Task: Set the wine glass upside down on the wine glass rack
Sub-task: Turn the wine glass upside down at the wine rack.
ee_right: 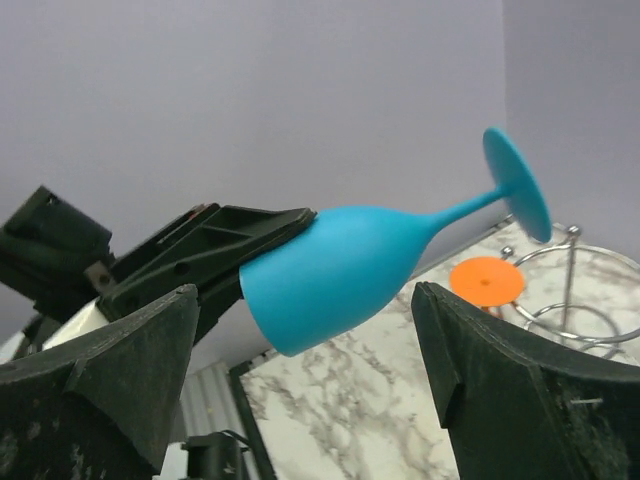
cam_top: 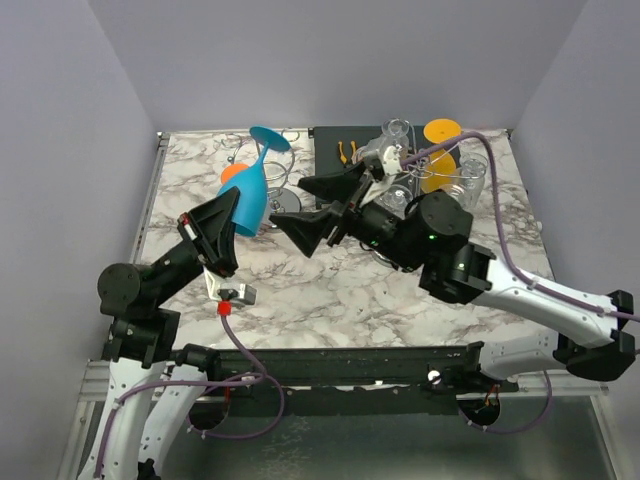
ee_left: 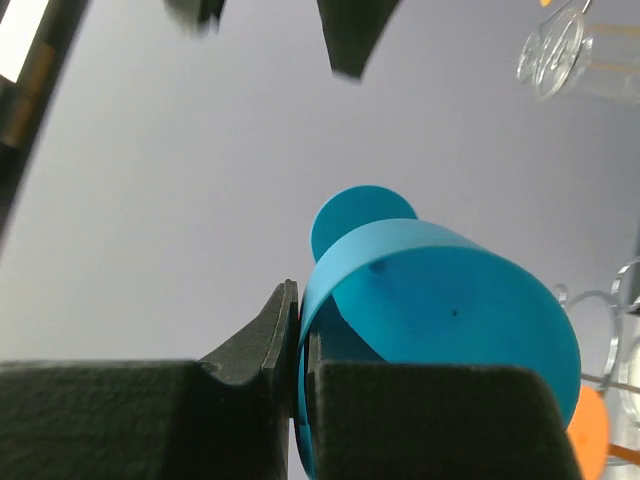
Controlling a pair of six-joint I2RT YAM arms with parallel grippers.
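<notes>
Above your worktop (cam_top: 300,290), just before the rack (ee_right: 569,285), the glass (cam_top: 252,190) hangs tilted, its long axis running from low bowl to foot, up and away. Your left hand (cam_top: 228,215) is clenched on its rim. Your right hand (cam_top: 320,210), spread wide, faces the bowl from the right.

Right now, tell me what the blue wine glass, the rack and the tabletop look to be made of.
Blue wine glass: opaque, evenly coloured, with a soft matte sheen, so probably plastic, not glass.
Rack: thin bent rods with a bright silvery gleam, likely chromed or polished metal wire.
Tabletop: white with grey veining like marble; whether stone or a printed laminate cannot be told.
</notes>
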